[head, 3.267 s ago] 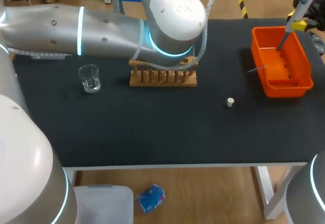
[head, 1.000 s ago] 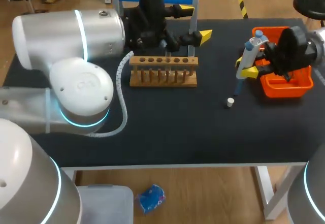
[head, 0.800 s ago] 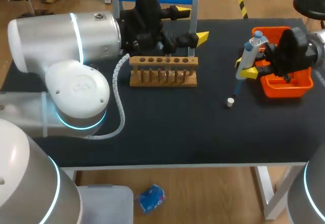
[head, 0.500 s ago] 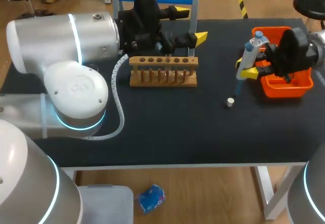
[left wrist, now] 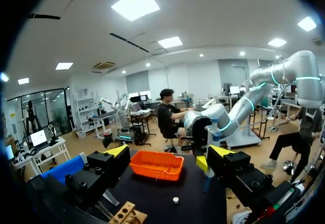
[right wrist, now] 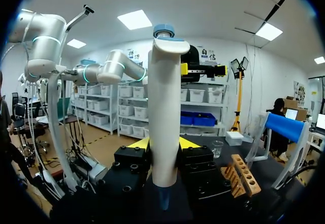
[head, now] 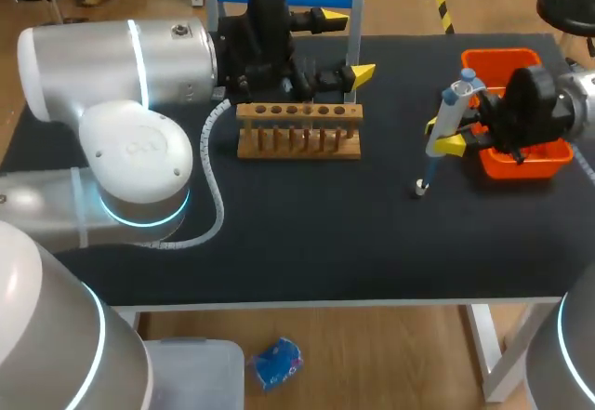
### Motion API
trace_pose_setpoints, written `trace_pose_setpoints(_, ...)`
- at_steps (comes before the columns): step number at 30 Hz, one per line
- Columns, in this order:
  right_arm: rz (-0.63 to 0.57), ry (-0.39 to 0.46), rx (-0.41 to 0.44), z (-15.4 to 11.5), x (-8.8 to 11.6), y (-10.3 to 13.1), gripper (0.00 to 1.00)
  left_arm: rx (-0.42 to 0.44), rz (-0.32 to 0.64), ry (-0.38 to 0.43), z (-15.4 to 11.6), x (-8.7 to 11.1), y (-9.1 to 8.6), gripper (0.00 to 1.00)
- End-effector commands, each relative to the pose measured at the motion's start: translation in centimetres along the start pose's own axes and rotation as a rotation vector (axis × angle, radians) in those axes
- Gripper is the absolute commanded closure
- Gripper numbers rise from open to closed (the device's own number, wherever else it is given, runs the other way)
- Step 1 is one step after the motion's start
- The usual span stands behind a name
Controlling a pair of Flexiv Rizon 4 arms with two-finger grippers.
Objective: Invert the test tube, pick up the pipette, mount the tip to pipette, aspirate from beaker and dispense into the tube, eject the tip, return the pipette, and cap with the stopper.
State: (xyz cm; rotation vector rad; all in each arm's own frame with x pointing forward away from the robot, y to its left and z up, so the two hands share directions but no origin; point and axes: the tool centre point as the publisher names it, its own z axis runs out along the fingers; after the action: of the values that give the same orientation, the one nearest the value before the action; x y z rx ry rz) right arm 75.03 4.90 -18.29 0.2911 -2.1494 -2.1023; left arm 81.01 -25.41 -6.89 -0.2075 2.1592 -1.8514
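A white pipette with a blue top (head: 444, 122) hangs nearly upright with my right gripper (head: 442, 137) shut on its body. Its lower end is in the air, well above the small white stopper (head: 421, 187) on the black table. In the right wrist view the pipette (right wrist: 165, 117) fills the gap between the yellow tips of that gripper (right wrist: 163, 145). My left gripper (head: 346, 49) stands open behind the wooden rack (head: 297, 133), with nothing between its fingers. The beaker (right wrist: 218, 149) shows only in the right wrist view.
The orange bin (head: 539, 154) stands at the table's right, behind my right gripper. My left arm (head: 130, 150) covers the table's left part. In the left wrist view the bin (left wrist: 156, 164), stopper (left wrist: 175, 199) and rack (left wrist: 127, 215) lie ahead of the open fingers.
My right gripper has carried the pipette well to the left, bringing its lower end above the stopper. The left gripper has moved down and well to the left and stays open.
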Motion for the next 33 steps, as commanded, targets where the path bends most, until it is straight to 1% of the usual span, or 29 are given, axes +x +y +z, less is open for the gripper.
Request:
trace_pose_setpoints(1, -0.001, -0.012, -0.013, 1.2, -0.2, -0.9, 1.0, 0.05, 0.007, 0.046, -1.0, -0.3, 1.6, 0.0)
trace_pose_setpoints(4, -0.021, -0.029, 0.003, 2.0, -0.6, -1.3, 1.0, 0.05, -0.004, 0.043, -1.1, -0.2, 2.3, 0.0)
trace_pose_setpoints(7, -0.031, -0.036, -0.005, 2.7, -1.2, -1.5, 1.0, 0.057, -0.011, 0.04, -1.2, 0.0, 3.0, 0.0)
trace_pose_setpoints(9, -0.048, -0.046, 0.014, 3.1, -1.7, -1.6, 1.0, 0.059, -0.013, 0.034, -1.3, 0.2, 3.4, 0.0)
trace_pose_setpoints(12, -0.059, -0.052, 0.002, 3.8, -2.4, -1.6, 1.0, 0.062, -0.012, 0.024, -1.5, 0.5, 3.9, 0.0)
trace_pose_setpoints(18, -0.075, -0.035, -0.002, 5.5, -4.0, -1.8, 1.0, 0.066, -0.011, 0.029, -1.6, 1.1, 4.9, 0.0)
trace_pose_setpoints(21, -0.082, -0.026, 0.016, 6.1, -4.7, -2.0, 1.0, 0.065, -0.02, 0.034, -1.7, 1.3, 5.6, 0.0)
trace_pose_setpoints(33, -0.068, -0.035, -0.017, 8.2, -6.8, -3.3, 1.0, 0.075, -0.044, 0.032, -1.9, 1.7, 7.5, 0.0)
